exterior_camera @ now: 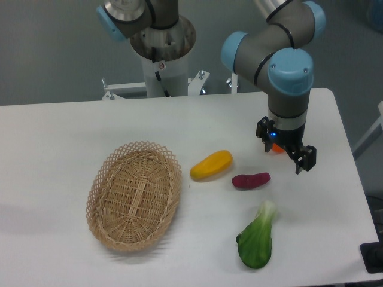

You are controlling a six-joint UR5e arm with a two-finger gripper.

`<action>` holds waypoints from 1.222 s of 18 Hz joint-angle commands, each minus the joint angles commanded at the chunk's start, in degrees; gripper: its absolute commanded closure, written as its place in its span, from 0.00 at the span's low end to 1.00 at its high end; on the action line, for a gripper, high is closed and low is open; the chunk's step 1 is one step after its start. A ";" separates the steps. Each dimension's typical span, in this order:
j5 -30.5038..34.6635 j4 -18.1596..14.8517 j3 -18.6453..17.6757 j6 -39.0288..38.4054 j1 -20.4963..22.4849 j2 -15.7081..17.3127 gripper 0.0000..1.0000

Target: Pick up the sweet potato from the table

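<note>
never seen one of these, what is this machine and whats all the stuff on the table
This is one robot arm, grey with blue joint caps, seen by a single fixed camera looking down at the white table. At the arm's end is a black two-finger gripper, open and holding nothing. On the table lie an empty wicker basket, a yellow-orange fruit, a small purplish sweet potato and a leafy green vegetable. Something orange sits mostly hidden behind the gripper. The sweet potato lies untouched, just in front of the gripper and to the picture's left.
</note>
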 joint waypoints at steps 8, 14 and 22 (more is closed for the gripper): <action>0.18 9.75 -7.20 2.11 -0.18 -3.96 0.00; 0.26 12.56 -8.79 2.38 -0.79 -6.24 0.00; 0.18 15.91 -9.93 0.97 -2.46 -7.83 0.00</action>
